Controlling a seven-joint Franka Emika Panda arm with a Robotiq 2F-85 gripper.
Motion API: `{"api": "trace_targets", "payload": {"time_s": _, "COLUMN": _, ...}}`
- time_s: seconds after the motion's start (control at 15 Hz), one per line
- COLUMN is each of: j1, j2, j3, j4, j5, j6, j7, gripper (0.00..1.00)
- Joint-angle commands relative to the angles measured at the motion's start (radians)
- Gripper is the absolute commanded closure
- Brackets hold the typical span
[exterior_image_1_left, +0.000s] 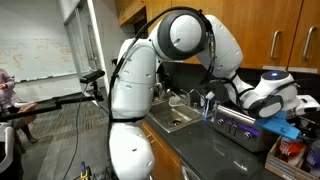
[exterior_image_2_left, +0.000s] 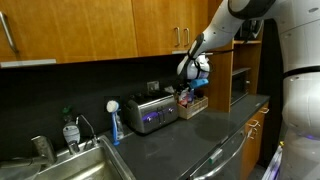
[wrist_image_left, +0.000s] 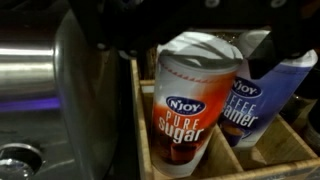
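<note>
In the wrist view a canister labelled "N'Joy pure sugar" (wrist_image_left: 188, 100) stands in a wooden box (wrist_image_left: 143, 120). A blue-and-white creamer canister (wrist_image_left: 262, 95) stands right beside it. My gripper (wrist_image_left: 200, 35) comes in from the top, open, with one dark finger (wrist_image_left: 118, 35) left of the sugar lid and the other at the right, in front of the creamer. The fingers stand about the top of the sugar canister; whether they touch it I cannot tell. In both exterior views the gripper (exterior_image_1_left: 283, 103) (exterior_image_2_left: 196, 72) hovers over the box (exterior_image_2_left: 192, 103) next to the toaster.
A chrome toaster (exterior_image_2_left: 150, 112) (exterior_image_1_left: 240, 124) (wrist_image_left: 40, 90) stands against the box on the dark counter. A sink (exterior_image_1_left: 172, 119) (exterior_image_2_left: 75, 165) with faucet, a blue dish brush (exterior_image_2_left: 114, 120) and a soap bottle (exterior_image_2_left: 70, 130) lie beyond. Wooden cabinets (exterior_image_2_left: 90, 30) hang above; an open shelf (exterior_image_2_left: 240, 85) is beside the box.
</note>
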Motion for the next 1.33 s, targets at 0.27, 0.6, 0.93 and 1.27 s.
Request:
{"api": "trace_targets", "payload": {"time_s": 0.27, "j1": 0.005, "j2": 0.009, "j3": 0.005, "j4": 0.022, "j5": -0.010, "j6": -0.021, "j7": -0.007, "gripper": 0.00}}
{"api": "trace_targets", "payload": {"time_s": 0.6, "j1": 0.001, "j2": 0.030, "j3": -0.002, "j4": 0.029, "j5": -0.012, "j6": -0.021, "j7": -0.007, "gripper": 0.00}}
{"api": "trace_targets", "payload": {"time_s": 0.93, "j1": -0.002, "j2": 0.054, "j3": 0.001, "j4": 0.024, "j5": -0.007, "j6": -0.020, "j7": -0.010, "gripper": 0.00}}
{"api": "trace_targets", "payload": {"time_s": 1.27, "j1": -0.005, "j2": 0.050, "j3": 0.007, "j4": 0.019, "j5": -0.001, "j6": -0.019, "j7": -0.015, "gripper": 0.00}}
